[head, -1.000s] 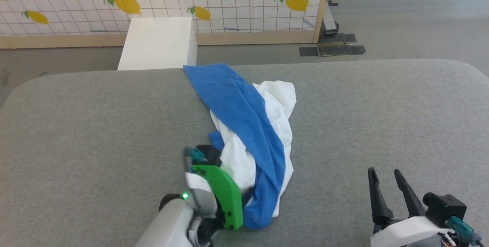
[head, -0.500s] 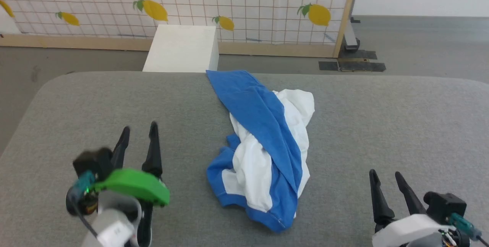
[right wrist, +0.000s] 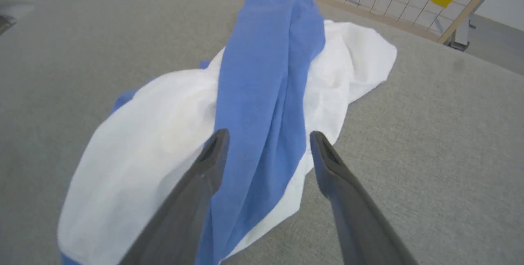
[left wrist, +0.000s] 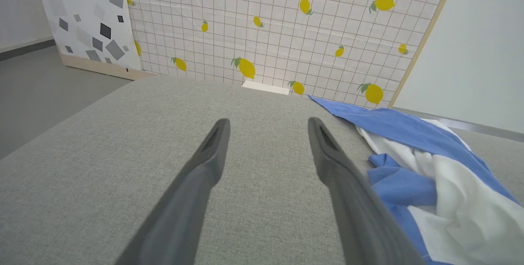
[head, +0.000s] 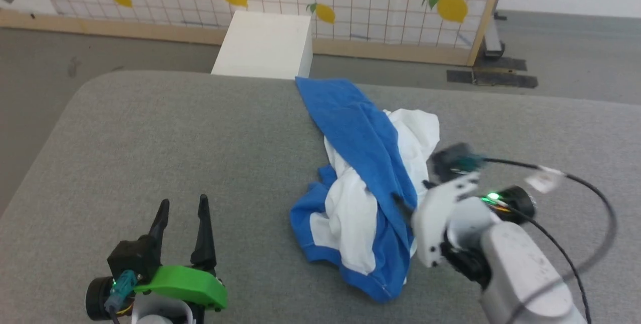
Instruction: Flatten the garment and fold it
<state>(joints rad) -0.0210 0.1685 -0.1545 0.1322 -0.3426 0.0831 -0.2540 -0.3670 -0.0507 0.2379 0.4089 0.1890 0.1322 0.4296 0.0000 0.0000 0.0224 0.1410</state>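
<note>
Crumpled white-and-royal-blue soft T-shirt (head: pixel 365 189) lies on grey fabric table (head: pixel 175 133); left gripper (head: pixel 183 203) spread beside it, right gripper (right wrist: pixel 266 134) spread over it.

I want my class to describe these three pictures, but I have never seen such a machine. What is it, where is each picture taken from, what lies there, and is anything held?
It is a robot with two arms. One picture looks down from its head; the other two look along each wrist's pair of long dark fingers. On the grey fabric-covered surface lies a crumpled white T-shirt with royal-blue sleeves. The left gripper stands open over bare surface beside it. The right gripper is open above the shirt's blue strip. Nothing is held.
</note>
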